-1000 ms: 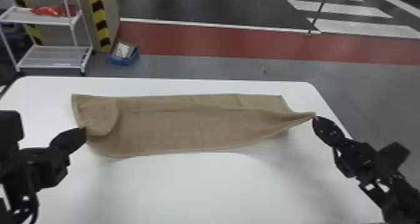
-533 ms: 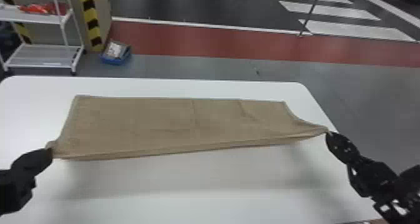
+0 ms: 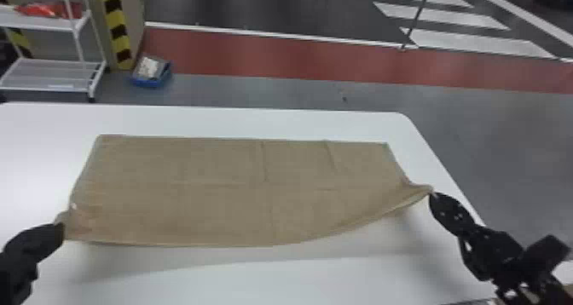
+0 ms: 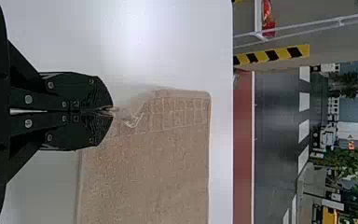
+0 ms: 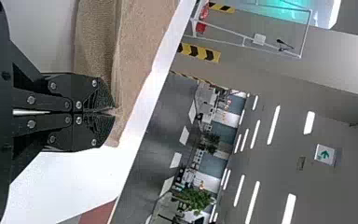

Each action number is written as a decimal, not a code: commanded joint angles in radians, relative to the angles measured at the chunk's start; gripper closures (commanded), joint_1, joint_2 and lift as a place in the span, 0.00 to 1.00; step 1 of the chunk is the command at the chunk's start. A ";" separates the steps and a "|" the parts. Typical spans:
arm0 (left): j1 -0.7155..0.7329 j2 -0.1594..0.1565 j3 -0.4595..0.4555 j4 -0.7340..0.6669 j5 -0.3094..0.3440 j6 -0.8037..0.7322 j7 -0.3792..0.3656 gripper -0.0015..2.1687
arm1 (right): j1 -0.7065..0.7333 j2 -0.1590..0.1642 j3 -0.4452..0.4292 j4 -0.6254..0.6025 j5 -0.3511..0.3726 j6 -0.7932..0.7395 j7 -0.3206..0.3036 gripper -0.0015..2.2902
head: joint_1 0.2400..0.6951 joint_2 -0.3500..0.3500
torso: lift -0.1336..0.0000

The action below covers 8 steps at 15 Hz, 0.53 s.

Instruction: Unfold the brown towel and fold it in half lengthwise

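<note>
Brown towel (image 3: 221,189) lay spread on the white table (image 3: 238,121), long sides running left to right, far edge flat near the table's far edge. Left gripper (image 3: 63,229) was closed on the towel's near left corner; right gripper (image 3: 432,194) was closed on the near right corner, over by the table's right side. Near edge of the towel sagged between the two in a shallow curve, rising toward the right gripper, with a shadow on the tabletop below. Cloth bunched into a narrow point at the right fingertips. A few faint creases crossed the middle and right part. Left wrist view: left gripper (image 4: 111,112) had its fingers pressed together, a small wrinkled pinch of cloth at the tips, stitched lines on the towel close by. Right wrist view: right gripper (image 5: 114,112) also had its fingers together on the cloth, a ridge running along the towel from there. Beyond the table stood a white rack (image 3: 47,74) with a red item (image 3: 51,9) on its upper shelf, a yellow-and-black striped pillar (image 3: 115,23) beside it, and a blue bin (image 3: 150,72) on the floor near the pillar. Red floor strip (image 3: 264,53) ran across behind.
</note>
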 commanded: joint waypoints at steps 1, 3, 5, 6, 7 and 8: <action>0.012 0.000 0.007 -0.012 0.000 -0.003 -0.002 0.54 | 0.004 0.000 0.002 0.001 0.008 0.000 0.000 0.49 | 1.00 0.18 | 0.07; 0.026 0.001 0.019 -0.011 -0.038 -0.015 -0.013 0.07 | 0.004 -0.006 -0.004 0.018 0.006 -0.028 -0.002 0.15 | 1.00 0.19 | 0.07; 0.041 0.001 0.042 0.008 -0.094 -0.037 -0.027 0.03 | 0.003 -0.023 -0.013 0.030 0.011 -0.043 -0.002 0.04 | 1.00 0.19 | 0.07; 0.054 0.001 0.065 0.032 -0.103 -0.095 -0.039 0.03 | 0.000 -0.038 -0.016 0.050 0.017 -0.080 -0.002 0.03 | 1.00 0.21 | 0.07; 0.066 0.001 0.085 0.065 -0.103 -0.184 -0.058 0.03 | -0.003 -0.049 -0.024 0.069 0.019 -0.117 -0.002 0.03 | 1.00 0.22 | 0.07; 0.081 0.003 0.105 0.114 -0.103 -0.313 -0.087 0.03 | -0.003 -0.057 -0.030 0.086 0.020 -0.160 -0.002 0.03 | 1.00 0.23 | 0.07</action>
